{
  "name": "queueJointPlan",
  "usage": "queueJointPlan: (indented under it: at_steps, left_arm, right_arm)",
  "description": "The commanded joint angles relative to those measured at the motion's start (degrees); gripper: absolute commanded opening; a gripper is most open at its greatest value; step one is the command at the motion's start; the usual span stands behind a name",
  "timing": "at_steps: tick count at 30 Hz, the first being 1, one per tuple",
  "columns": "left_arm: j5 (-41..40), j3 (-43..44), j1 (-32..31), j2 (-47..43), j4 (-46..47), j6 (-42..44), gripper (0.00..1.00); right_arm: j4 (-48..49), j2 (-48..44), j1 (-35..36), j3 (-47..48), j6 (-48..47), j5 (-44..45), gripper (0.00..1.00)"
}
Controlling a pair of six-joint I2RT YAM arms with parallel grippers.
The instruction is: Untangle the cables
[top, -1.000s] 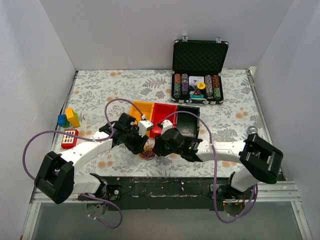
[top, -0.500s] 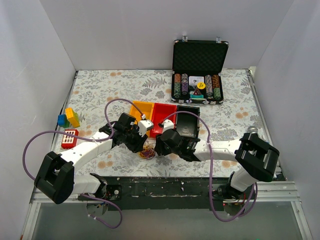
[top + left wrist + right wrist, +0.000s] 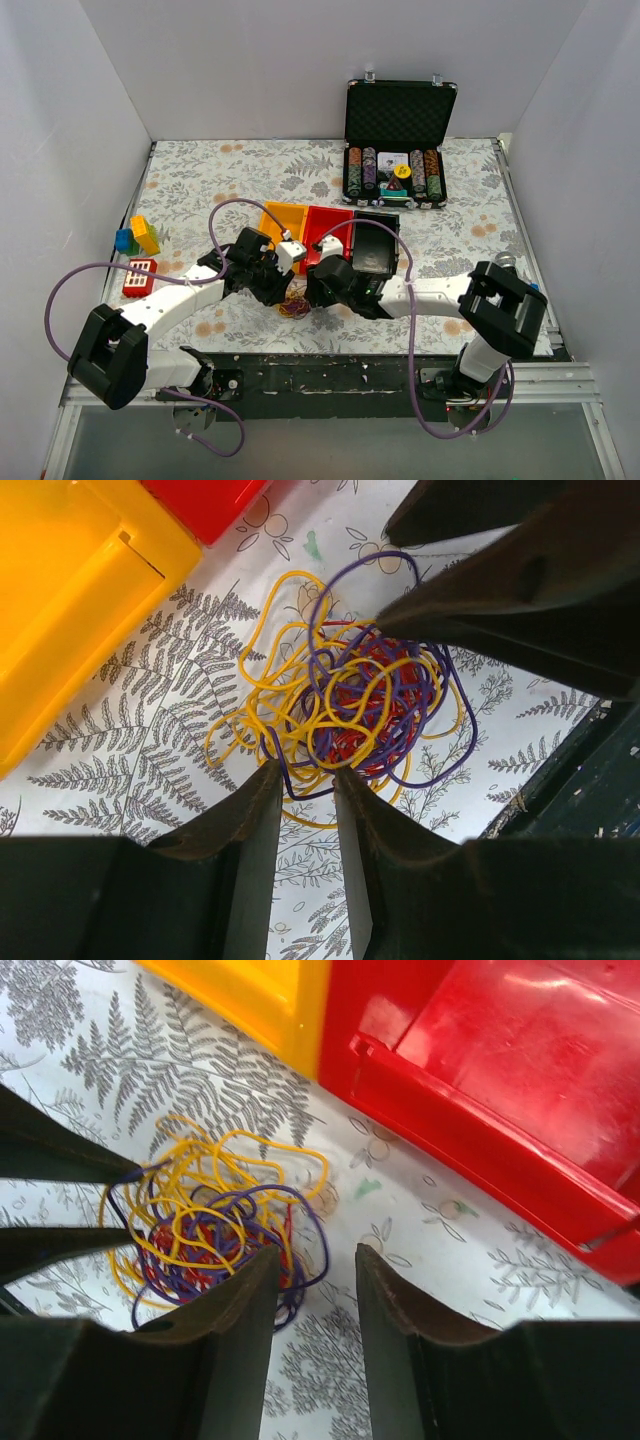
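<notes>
The cables [image 3: 294, 304] lie as a small clump of thin yellow, red and dark purple wires on the floral cloth, just in front of the bins. In the left wrist view the clump [image 3: 345, 705] lies just beyond my left gripper [image 3: 308, 773], which is open; a purple and a yellow loop run across its gap. In the right wrist view the clump [image 3: 205, 1225] lies to the left of my right gripper [image 3: 316, 1252], which is open, its left finger at the clump's edge. Both grippers face each other across the clump in the top view, left [image 3: 280, 291] and right [image 3: 312, 293].
A yellow bin [image 3: 283, 218], a red bin [image 3: 328, 229] and a black bin [image 3: 380, 247] stand in a row just behind the clump. An open case of poker chips [image 3: 397, 172] stands at the back. Toy blocks [image 3: 138, 236] and a red piece [image 3: 139, 277] lie at the left.
My right arm has moved a little to the left, bringing its gripper closer to the clump. The left arm has hardly moved.
</notes>
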Motion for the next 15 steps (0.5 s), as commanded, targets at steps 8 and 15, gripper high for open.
queueJointPlan:
  at_steps: [8, 15]
  left_arm:
    - [0.61, -0.47, 0.14, -2.03, 1.94, 0.74, 0.27]
    - [-1.05, -1.53, 0.14, -2.11, 2.90, 1.09, 0.14]
  right_arm:
    - [-1.56, 4.61, 1.95, 5.68, -0.21, 1.94, 0.01]
    - [-8.24, -2.94, 4.50, 2.25, 0.58, 11.25, 0.01]
